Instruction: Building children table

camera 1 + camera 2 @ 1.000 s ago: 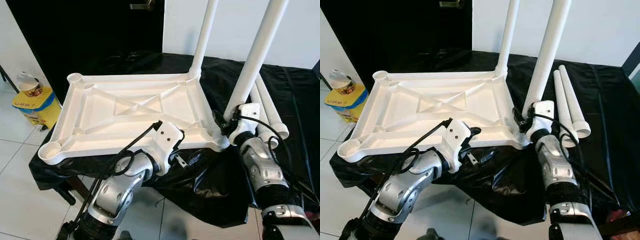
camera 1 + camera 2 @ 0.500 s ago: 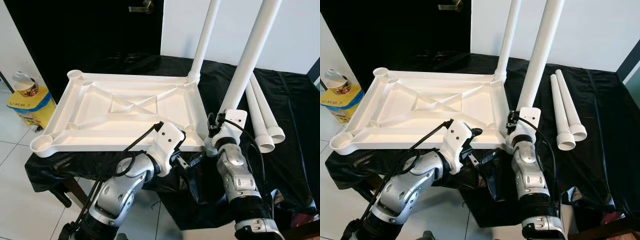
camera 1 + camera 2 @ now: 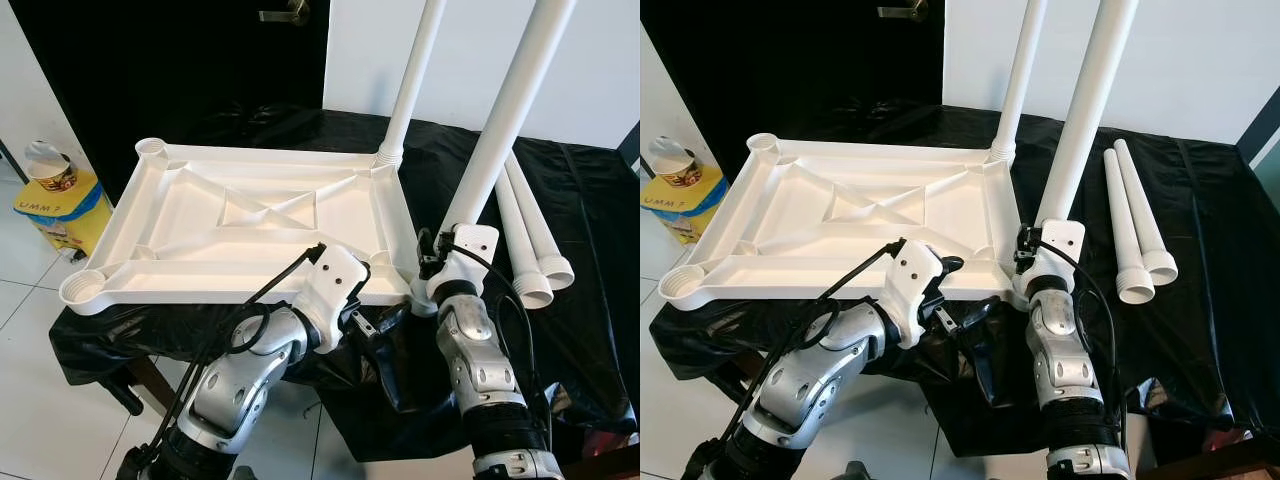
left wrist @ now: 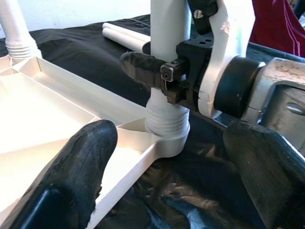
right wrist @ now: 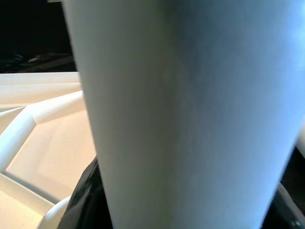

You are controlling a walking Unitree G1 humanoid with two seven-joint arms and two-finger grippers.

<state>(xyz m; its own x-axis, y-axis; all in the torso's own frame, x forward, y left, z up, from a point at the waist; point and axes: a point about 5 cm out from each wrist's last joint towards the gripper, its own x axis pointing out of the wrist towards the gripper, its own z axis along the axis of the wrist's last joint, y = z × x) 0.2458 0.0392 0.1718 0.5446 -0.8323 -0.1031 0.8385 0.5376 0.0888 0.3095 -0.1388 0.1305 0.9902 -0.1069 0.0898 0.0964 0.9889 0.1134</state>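
Judging from the four corner sockets, the table is about half built: the white plastic tabletop (image 3: 250, 225) lies upside down on a surface draped in black sheeting (image 3: 590, 300), one leg (image 3: 412, 80) is already seated upright in a far corner socket, and a second leg (image 3: 500, 120) is stood in the near socket, where its ribbed collar is seen entered into the cup in the left wrist view. Two spare legs (image 3: 1135, 225) are laid side by side on the sheeting, well apart from the jaws, and two empty sockets (image 3: 82, 291) at the opposite end are left to be filled. The right gripper (image 4: 152, 71) is clamped on the second leg just above the collar, the tube held between its padded black fingers. The left gripper (image 3: 385, 322) is held beside the near corner with its jaws apart and nothing between them; the tabletop's edge seems just short of one fingertip, though contact cannot be settled. The tabletop is a smooth, glossy moulding, rectangular, braced underneath by raised diagonal ribs; the legs are plain round tubes, slightly tapered.
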